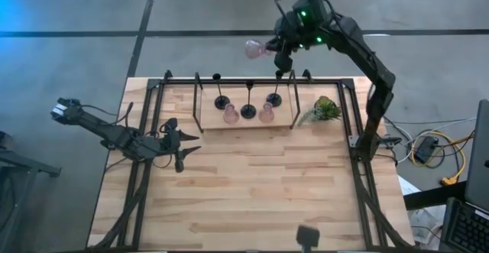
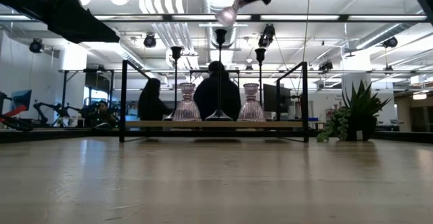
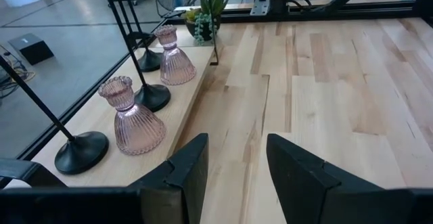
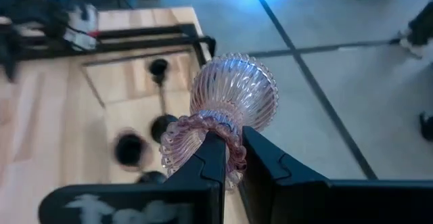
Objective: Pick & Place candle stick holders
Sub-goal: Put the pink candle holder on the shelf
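A short pink holder (image 4: 230,105) of ribbed, translucent glass, bell-shaped with a frilled rim, is held high above the far edge of the surface (image 1: 252,192), beyond the black metal rack frame (image 1: 244,81). It is clamped at its frilled rim between the fingers (image 4: 216,158) of the right gripper (image 1: 281,54) and is tilted so that its wide base points out over the grey floor. The right arm is raised from its mount at the surface's right side and bent sharply at the elbow, with the wrist turned down over the rack.

On the pale wooden shelf (image 1: 244,121) inside the rack, two more pink ribbed holders (image 1: 230,115) (image 1: 267,114) are seen standing upright. Among them three black holders (image 1: 248,109) are set, each with a thin straight stem, a flat round base and a small cup on top; the middle one is the tallest in the low view. A small green leafy plant (image 1: 325,109) is placed just beside the shelf's right end.

The surface is made of light butcher-block planks with visible grain.

The left gripper (image 1: 179,142) is held well above the surface's left part, near the shelf's left end, with its arm stretched nearly flat from the left edge. Its dark, wedge-shaped fingers (image 3: 193,166) are spread apart and nothing is held between them.
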Controlling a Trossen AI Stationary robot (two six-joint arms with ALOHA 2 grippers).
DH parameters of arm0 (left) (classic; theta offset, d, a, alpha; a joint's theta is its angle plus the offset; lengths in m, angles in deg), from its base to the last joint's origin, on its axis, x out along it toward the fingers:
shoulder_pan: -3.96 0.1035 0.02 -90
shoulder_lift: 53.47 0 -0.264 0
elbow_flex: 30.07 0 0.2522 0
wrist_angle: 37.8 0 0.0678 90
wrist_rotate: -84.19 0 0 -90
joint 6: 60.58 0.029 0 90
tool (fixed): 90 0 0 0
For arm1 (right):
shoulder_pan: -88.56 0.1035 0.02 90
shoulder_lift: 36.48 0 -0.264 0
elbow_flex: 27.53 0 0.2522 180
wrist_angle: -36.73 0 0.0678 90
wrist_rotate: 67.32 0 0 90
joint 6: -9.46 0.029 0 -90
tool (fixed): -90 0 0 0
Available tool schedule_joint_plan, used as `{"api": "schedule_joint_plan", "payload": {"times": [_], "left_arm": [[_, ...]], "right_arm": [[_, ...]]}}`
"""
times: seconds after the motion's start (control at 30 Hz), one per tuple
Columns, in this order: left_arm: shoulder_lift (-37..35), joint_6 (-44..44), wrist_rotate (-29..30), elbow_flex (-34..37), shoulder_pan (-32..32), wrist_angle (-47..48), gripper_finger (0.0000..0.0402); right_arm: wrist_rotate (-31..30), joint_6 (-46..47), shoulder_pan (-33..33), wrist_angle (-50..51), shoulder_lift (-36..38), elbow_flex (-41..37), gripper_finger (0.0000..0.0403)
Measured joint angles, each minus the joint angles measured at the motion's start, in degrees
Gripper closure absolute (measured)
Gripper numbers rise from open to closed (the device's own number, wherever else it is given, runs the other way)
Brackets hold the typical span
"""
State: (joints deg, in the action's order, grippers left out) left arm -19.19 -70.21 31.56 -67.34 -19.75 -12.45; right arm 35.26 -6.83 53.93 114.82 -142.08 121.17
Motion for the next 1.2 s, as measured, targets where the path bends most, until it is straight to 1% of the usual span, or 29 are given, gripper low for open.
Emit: {"api": "schedule_joint_plan", "payload": {"times": [0.13,0.3,0.53,0.8,1.2], "left_arm": [[0.0,0.0,0.0,0.0,0.0,0.0,0.0248],[0.0,0.0,0.0,0.0,0.0,0.0,0.0248],[0.0,0.0,0.0,0.0,0.0,0.0,0.0248],[0.0,0.0,0.0,0.0,0.0,0.0,0.0248],[0.0,0.0,0.0,0.3,0.0,0.0,0.0248]], "right_arm": [[0.9,-1.8,-3.6,0.0,-3.6,0.0,0.0383],[3.1,-3.3,-6.1,0.2,-6.8,0.1,0.0383],[3.2,-9.8,-6.2,0.2,-11.3,0.1,0.0383],[4.0,-15.7,-6.3,0.8,-13.1,0.1,0.0383],[4.5,-18.3,-4.2,1.7,-16.4,0.1,0.0383]]}}
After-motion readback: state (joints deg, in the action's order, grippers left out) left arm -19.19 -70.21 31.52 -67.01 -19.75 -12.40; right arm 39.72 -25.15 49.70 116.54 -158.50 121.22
